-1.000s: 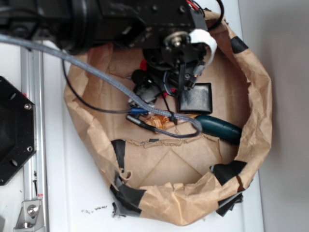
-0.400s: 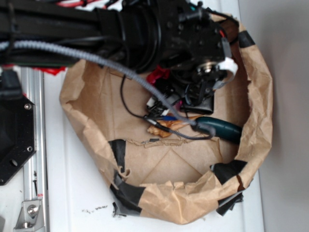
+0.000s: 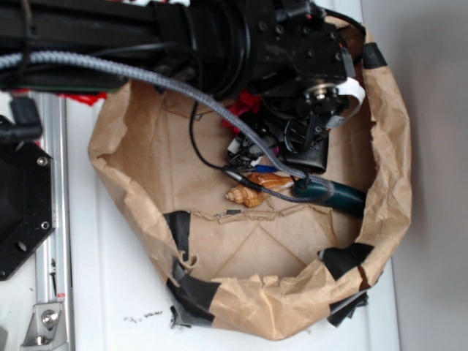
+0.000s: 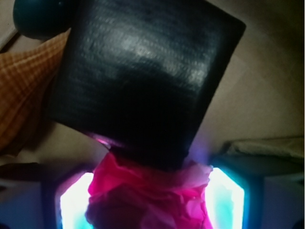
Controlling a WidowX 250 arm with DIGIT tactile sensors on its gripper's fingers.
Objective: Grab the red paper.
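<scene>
Red paper [image 4: 152,200] sits bunched between the tool [image 4: 151,202] fingers, just under the black square pad [image 4: 143,81]; they've clenched on it. Risk: the fingers snag the pad's edge too, or the flimsy wad slips out.

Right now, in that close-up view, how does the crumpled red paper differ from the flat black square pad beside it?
The crumpled red paper is bright pinkish red, while the flat black square pad is dark and shiny. The paper is ruffled and lumpy; the pad has straight edges and a smooth, finely textured face. The paper sits between two glowing fingers, whereas the pad lies just beyond them. Both lie inside the brown paper enclosure.
</scene>
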